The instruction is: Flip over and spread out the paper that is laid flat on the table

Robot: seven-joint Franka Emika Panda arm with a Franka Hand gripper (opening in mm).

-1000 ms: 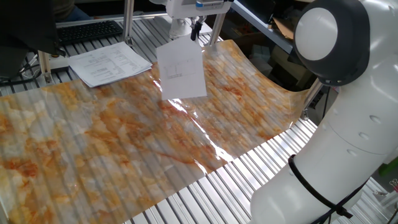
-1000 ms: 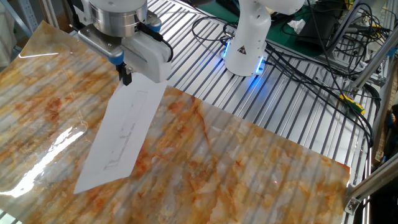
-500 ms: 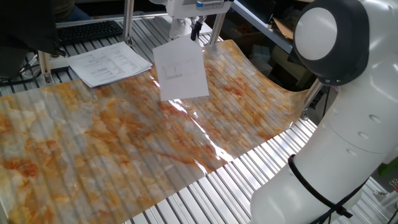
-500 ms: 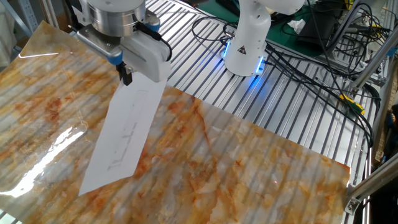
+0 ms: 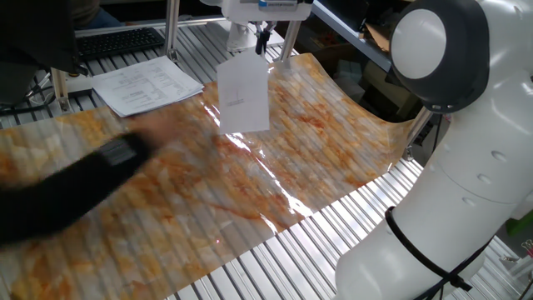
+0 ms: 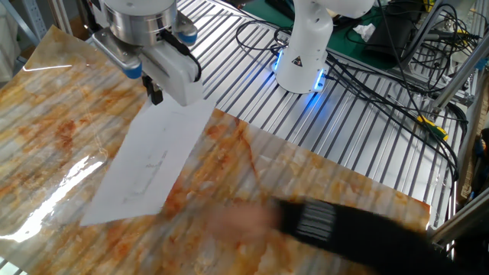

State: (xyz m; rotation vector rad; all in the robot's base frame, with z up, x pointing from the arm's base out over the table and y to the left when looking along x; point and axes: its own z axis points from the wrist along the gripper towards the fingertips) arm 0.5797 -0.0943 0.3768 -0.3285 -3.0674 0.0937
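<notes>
Pinched at its top edge by the gripper (image 6: 155, 95), the paper (image 6: 147, 165) hangs above the table (image 6: 321, 191), where it could be knocked loose by a blurred sleeved arm (image 6: 344, 225) reaching in nearby.

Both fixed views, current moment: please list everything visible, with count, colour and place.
paper: one, white, faint grey print, hanging from the gripper, lower edge at or near the marbled sheet; contact unclear.
table: one, silvery slats under a glossy orange-and-grey marbled sheet.
stack of printed sheets: one, white, on the slats at the far left of one fixed view.
keyboard: one, black, behind the stack.
second robot base: one, white with blue glow, on the slats.
cables: several, black, beside that base.
person's arm: one, dark sleeve, blurred, reaching over the marbled sheet.
robot arm: one, white.
gripper: one, shut on the paper's top edge.
</notes>
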